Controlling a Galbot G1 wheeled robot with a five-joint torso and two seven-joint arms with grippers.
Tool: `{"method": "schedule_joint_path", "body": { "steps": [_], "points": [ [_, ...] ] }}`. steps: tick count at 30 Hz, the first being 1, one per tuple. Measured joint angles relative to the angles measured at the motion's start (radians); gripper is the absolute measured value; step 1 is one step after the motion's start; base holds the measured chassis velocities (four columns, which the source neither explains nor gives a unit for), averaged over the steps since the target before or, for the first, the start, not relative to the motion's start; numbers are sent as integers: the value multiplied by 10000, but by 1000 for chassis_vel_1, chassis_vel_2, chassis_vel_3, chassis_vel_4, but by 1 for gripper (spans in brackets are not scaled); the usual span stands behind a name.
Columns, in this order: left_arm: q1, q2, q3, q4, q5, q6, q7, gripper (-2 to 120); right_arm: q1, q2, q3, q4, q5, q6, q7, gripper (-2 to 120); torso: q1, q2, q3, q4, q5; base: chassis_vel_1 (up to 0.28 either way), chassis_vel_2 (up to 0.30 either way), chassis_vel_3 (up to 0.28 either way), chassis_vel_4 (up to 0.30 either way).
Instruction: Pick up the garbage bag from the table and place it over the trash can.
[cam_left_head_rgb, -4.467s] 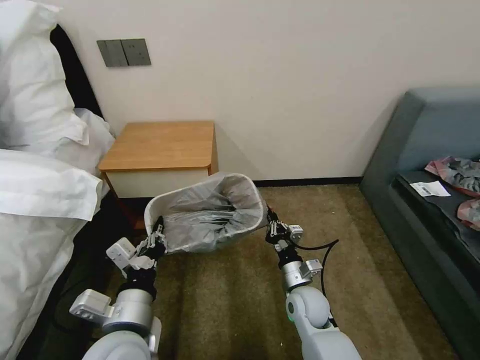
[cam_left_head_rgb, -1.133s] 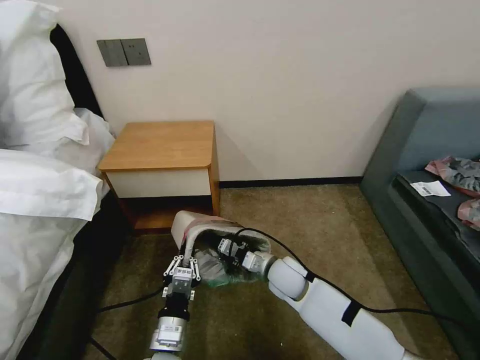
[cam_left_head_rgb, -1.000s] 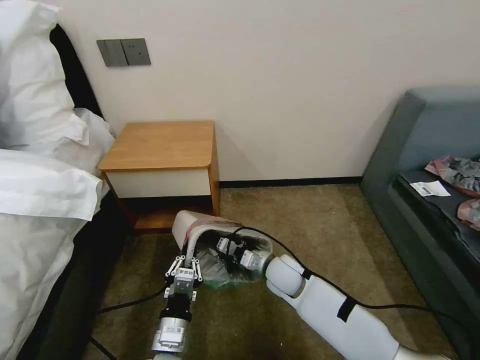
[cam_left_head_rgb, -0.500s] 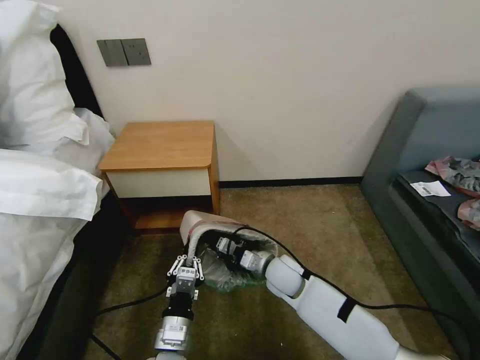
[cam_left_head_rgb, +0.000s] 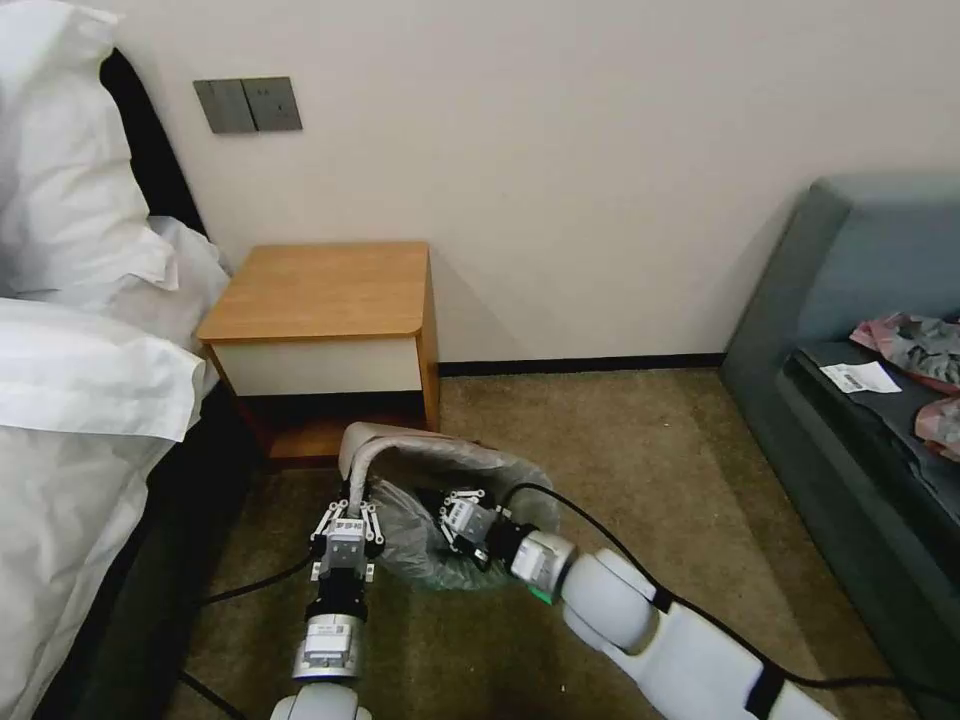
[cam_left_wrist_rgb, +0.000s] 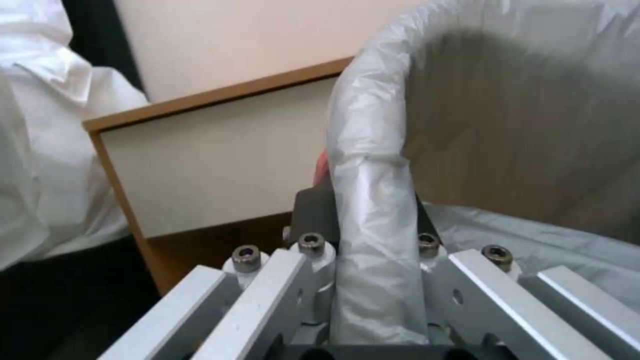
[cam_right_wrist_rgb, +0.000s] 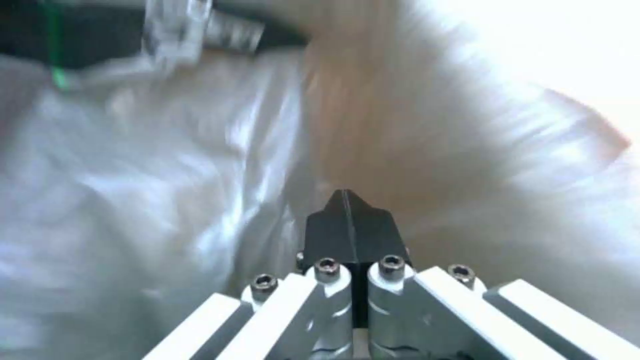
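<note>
Trash can (cam_left_head_rgb: 400, 445) is held tipped above the carpet before the nightstand (cam_left_head_rgb: 320, 290), garbage bag (cam_left_head_rgb: 420, 535) lining it. Left gripper (cam_left_head_rgb: 345, 500) clamps the bagged rim; right gripper (cam_left_head_rgb: 452, 515) is inside, pinched closed, empty. Risk: thin film tearing or slipping off the rim.

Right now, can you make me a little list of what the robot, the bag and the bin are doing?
trash can: held above the carpet in front of the table, tilted
garbage bag: lining the can, folded over its rim
left gripper: shut on the bag-covered rim at the can's near-left edge
right gripper: inside the can, fingers pressed together against the bag
table top: nothing on it
sofa: at the right, with a paper slip and crumpled pink-and-grey plastic
bed: white bedding at the left
</note>
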Motion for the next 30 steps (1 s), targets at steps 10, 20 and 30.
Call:
{"method": "schedule_joint_path", "body": {
  "steps": [10, 20, 30],
  "points": [
    [-15, 151, -10, 99, -689, 407, -219, 7, -1619, -223, 1696, 1743, 174, 692, -36, 0, 0, 0, 0, 2, 0, 0, 0, 0, 0],
    [379, 815, 340, -1180, -5121, 3194, -620, 7, -3595, 817, 4155, 3145, 597, 1677, -94, 0, 0, 0, 0, 2, -2, 0, 0, 0, 0],
    [353, 988, 323, -1781, -7210, 5623, -760, 7, -4138, 2224, 5625, 2813, 1317, 2157, 557, 0, 0, 0, 1, 2, -2, 0, 0, 0, 0]
  ]
}}
